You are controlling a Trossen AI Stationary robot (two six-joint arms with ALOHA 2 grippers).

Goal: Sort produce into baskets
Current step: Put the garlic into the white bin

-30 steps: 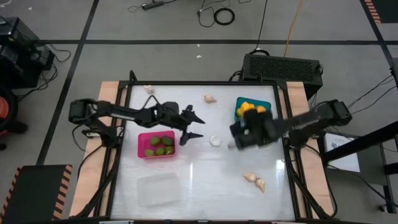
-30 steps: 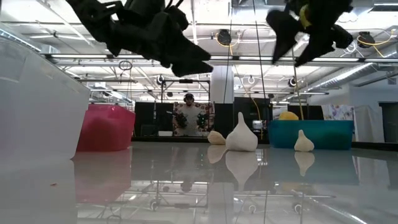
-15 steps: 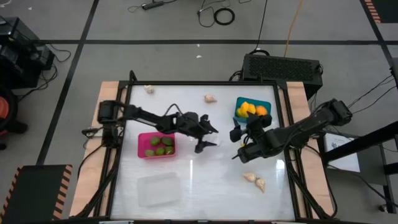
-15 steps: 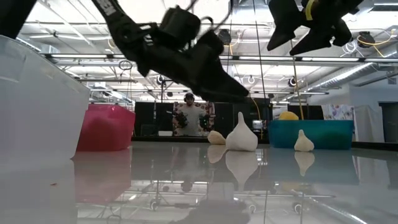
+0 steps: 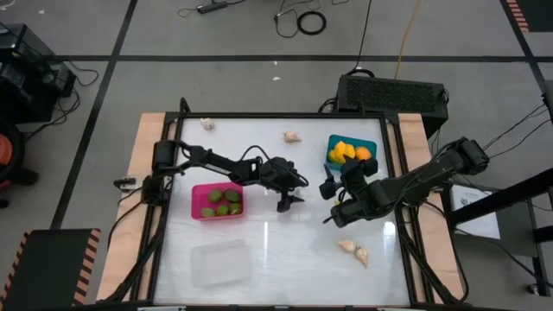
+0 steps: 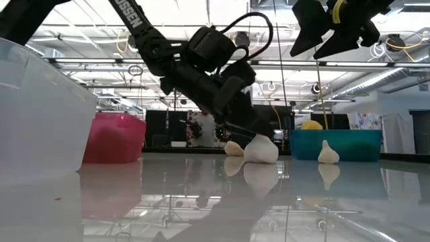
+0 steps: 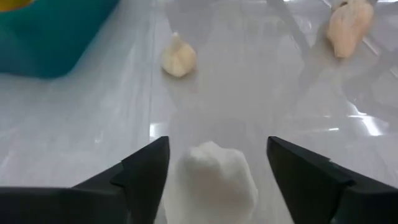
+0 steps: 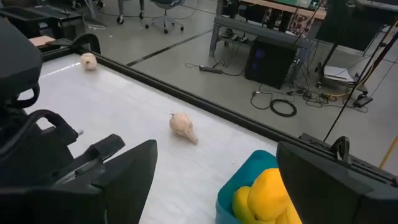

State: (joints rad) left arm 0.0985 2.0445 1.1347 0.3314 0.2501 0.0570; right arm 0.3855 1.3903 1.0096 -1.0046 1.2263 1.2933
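A whitish garlic bulb (image 7: 211, 183) stands on its base on the white table. My left gripper (image 7: 217, 142) is open and low over the table's middle (image 5: 295, 193), one finger on each side of the bulb with a small gap to each. In the low view its fingers slant down to that bulb (image 6: 262, 149). My right gripper (image 5: 330, 201) hangs open and empty above the table, beside the teal basket (image 5: 350, 151) of yellow fruits. The pink basket (image 5: 217, 200) holds green fruits. The clear basket (image 5: 220, 262) stands near the front edge.
More garlic bulbs lie about: one (image 5: 292, 136) and another (image 5: 206, 123) at the far edge, two (image 5: 354, 250) at the front right, and one (image 7: 178, 57) in front of the teal basket. A black frame (image 5: 276, 115) borders the table.
My left gripper has travelled toward the table's right edge and down to the white bulb, so its fingers now stand on either side of it. My right gripper has turned about its wrist and otherwise stayed beside the teal basket.
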